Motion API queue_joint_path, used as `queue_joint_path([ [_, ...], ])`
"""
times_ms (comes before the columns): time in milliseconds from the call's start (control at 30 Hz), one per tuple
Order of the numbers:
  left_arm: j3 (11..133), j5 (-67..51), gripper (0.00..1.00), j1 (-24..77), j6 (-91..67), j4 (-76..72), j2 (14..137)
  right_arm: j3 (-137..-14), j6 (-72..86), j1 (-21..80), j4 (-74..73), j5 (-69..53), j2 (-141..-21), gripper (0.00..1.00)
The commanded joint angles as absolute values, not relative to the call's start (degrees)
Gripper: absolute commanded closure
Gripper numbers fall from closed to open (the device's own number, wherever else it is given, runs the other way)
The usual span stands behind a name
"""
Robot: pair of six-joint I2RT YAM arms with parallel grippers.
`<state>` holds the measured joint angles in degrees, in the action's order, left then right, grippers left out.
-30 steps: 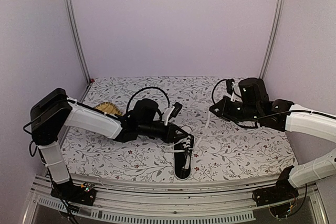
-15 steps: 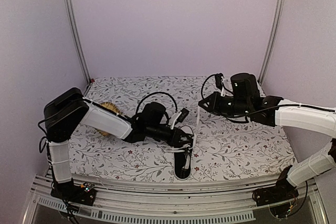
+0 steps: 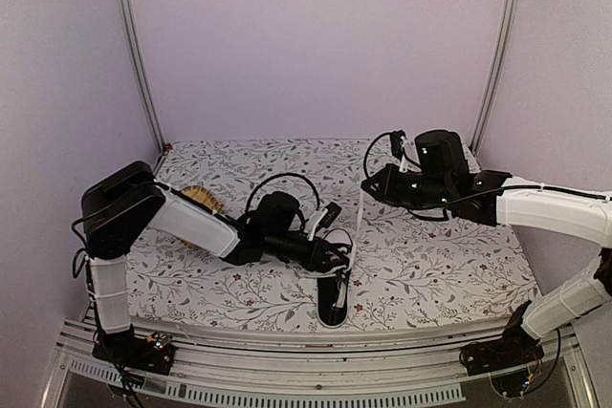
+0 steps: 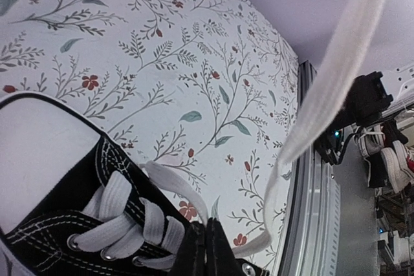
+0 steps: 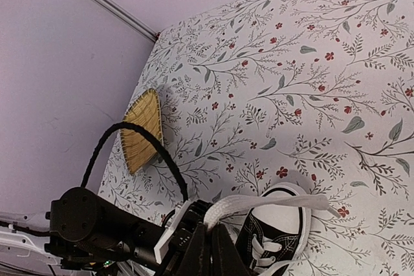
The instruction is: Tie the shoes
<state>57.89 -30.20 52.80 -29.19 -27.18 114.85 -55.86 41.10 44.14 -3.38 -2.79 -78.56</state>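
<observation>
I take the sneaker (image 3: 335, 293) as my reference. It lies on the floral cloth (image 3: 449, 274), close to the cloth's near edge, with its white toe cap pointing away from the arm bases and its laced opening facing up.

The left gripper (image 3: 337, 257) sits right over the sneaker, at the lacing. In my left wrist view its fingertips (image 4: 206, 250) are pressed flat together with no gap. A white lace (image 4: 330, 75) curves off the sneaker's (image 4: 71, 211) eyelets and meets them at the tips — it looks pinched there.

From that spot the lace (image 3: 356, 222) runs up and away, beyond the sneaker and slightly to the right, to the right gripper (image 3: 366, 186), which hangs above the cloth, well apart from the shoe. My right wrist view shows that gripper (image 5: 207, 244) shut as well, with the lace (image 5: 259, 203) coming straight out from between its fingers and stretching over the sneaker's (image 5: 275, 224) toe cap.

A yellow woven mat (image 3: 199, 200) lies well to the left of the sneaker and farther back — partly behind the left arm (image 3: 191, 222).
</observation>
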Motion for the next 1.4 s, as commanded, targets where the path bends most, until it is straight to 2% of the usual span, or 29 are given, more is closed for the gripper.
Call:
queue_joint_path([
  [0,56.2,-30.7,1.00,52.2,-29.8,-31.7,110.9,-57.2,40.9,44.3,-5.3,0.3,-79.0,0.98],
  [233,53.9,-30.9,1.00,52.1,-31.7,-36.7,109.1,-57.9,41.1,44.3,-5.6,0.6,-81.0,0.98],
  [767,60.4,-32.3,0.94,52.3,-31.9,-32.1,117.0,-59.2,41.1,44.3,-3.4,-2.1,-82.6,0.98],
  [1133,59.5,-32.5,0.91,52.4,-32.4,-33.3,116.4,-59.2,41.3,44.3,-3.2,-1.7,-83.8,0.98],
  [1367,58.7,-34.5,0.77,52.4,-33.1,-35.6,115.8,-59.3,41.3,44.3,-3.7,-0.9,-84.1,0.98],
])
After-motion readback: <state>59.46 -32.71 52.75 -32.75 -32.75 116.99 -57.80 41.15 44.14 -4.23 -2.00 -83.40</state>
